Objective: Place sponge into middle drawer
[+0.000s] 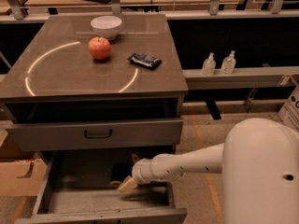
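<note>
The middle drawer (60, 202) is the low, wide grey drawer, pulled out, with a bare grey floor. My arm reaches into it from the right, and my gripper (126, 185) is low over the floor near the drawer's middle. Just left of the gripper's tip is a small block with a dark top and a pale yellow edge, which looks like the sponge (117, 175). It touches or nearly touches the gripper; it is not held but lying on the floor.
Above is a grey drawer with a black handle (98, 134), slightly pulled out. On the table top are a red apple (99, 48), a white bowl (106, 26) and a dark snack packet (144, 60). A cardboard box (16, 176) stands left of the drawers.
</note>
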